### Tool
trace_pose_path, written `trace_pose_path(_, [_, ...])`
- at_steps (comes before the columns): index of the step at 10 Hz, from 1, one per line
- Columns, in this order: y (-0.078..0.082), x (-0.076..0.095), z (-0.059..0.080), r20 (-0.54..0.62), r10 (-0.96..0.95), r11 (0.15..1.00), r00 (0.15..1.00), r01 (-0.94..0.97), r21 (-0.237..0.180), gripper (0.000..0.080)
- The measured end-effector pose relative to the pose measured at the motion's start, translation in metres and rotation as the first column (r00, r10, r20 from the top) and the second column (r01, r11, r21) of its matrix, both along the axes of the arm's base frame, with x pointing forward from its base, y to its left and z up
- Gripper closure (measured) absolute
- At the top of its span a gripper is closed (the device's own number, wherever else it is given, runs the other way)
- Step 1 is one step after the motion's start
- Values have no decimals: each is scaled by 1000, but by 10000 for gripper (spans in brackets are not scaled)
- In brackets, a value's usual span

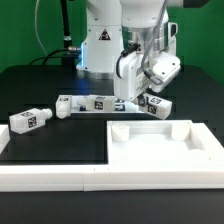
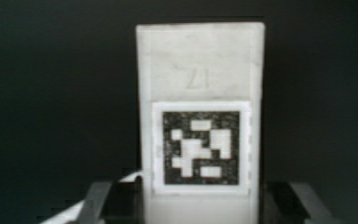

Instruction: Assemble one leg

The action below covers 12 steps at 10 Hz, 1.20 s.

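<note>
A white leg (image 2: 199,90) with a black-and-white tag fills the middle of the wrist view, lying lengthwise between my fingers. My gripper (image 2: 197,206) is shut on the leg near one end, with a finger (image 2: 115,202) tight against each side. In the exterior view my gripper (image 1: 128,100) is down at the black table, holding that leg (image 1: 104,104). Other legs lie flat beside it: one at the far left (image 1: 30,118) and two just left of the held leg (image 1: 72,104).
A big flat white panel with a raised rim (image 1: 150,128) lies in front of the legs at the exterior view's right. A white ledge (image 1: 50,172) runs along the table's front. The robot base (image 1: 100,45) stands behind.
</note>
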<state>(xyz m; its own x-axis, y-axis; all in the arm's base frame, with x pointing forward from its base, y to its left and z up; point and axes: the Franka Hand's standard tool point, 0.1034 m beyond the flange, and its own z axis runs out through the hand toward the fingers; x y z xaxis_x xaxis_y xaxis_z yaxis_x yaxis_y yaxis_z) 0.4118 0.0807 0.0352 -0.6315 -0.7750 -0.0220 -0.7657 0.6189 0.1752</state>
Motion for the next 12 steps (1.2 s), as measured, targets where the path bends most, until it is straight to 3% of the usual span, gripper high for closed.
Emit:
trace_pose_path(2, [21,-5,-5,26,-41,999,999,41,3,515])
trace_pose_path(3, [24,-7,-6,18,-38,999,999,38,14,515])
trace_pose_path(7, [22,-9,-8,18,-21,1000,1000,20,16,515])
trace_pose_path(9, [15,-26,-14,-11,-83,996,996,84,7,515])
trace_pose_path(12, [23,-26,-17,55,-77,997,996,79,-27,515])
